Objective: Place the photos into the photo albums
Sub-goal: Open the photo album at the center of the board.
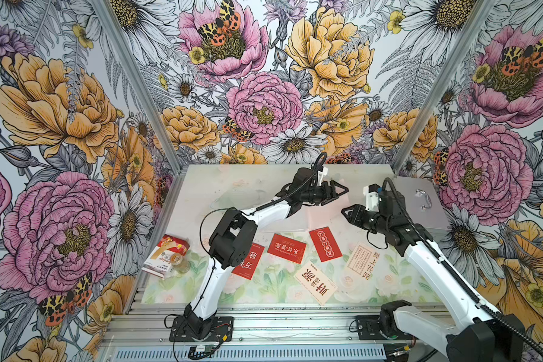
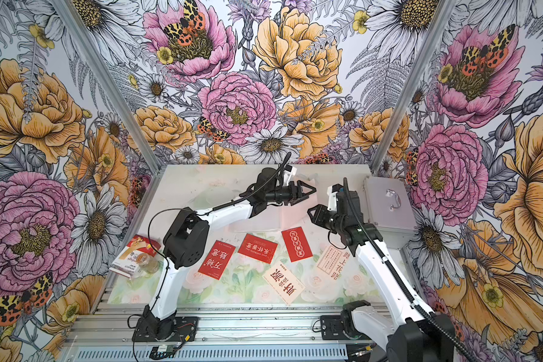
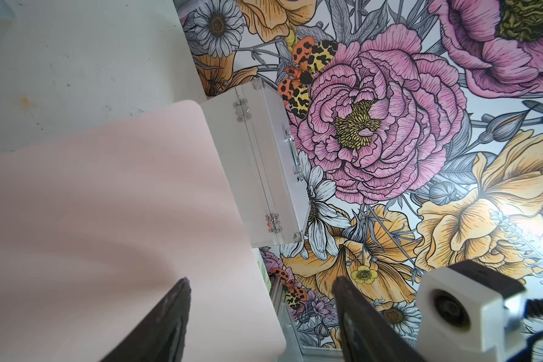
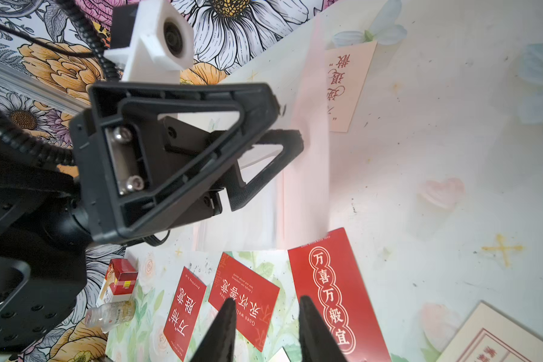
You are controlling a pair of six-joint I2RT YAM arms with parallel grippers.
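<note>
**Top views:** In both top views, the left gripper [image 1: 345,190] hangs over the back of the table [image 1: 232,185]. Its jaws are spread and clamp nothing. It sits beside the pale-pink photo album [image 2: 290,216], which lies between the two arms. The right gripper [image 1: 343,211] faces it from close by, partly open and empty. Five photos [image 1: 325,243] lie loose on the floral mat nearer the arm bases. Three are red cards [image 1: 286,248] in a row, the leftmost beside the left arm. Two are cream cards [image 1: 315,282], one in front of the red row, the other to its right. A silver metal case [image 1: 417,200] stands by the right wall. A bandage carton [image 1: 166,257] and a small bottle [image 1: 181,265] sit at the left edge.

**Left wrist view:** The album's pink cover [image 3: 107,203] fills the lower left of the frame behind widely parted fingers [image 3: 170,322], with the case [image 3: 264,156] beyond.

**Right wrist view:** The right gripper's fingers [image 4: 223,329] stand apart above the red cards. The left gripper's tips are close to the raised pink cover, and whether they touch it is unclear. Another cream card [image 4: 348,91] lies just past that cover.
</note>
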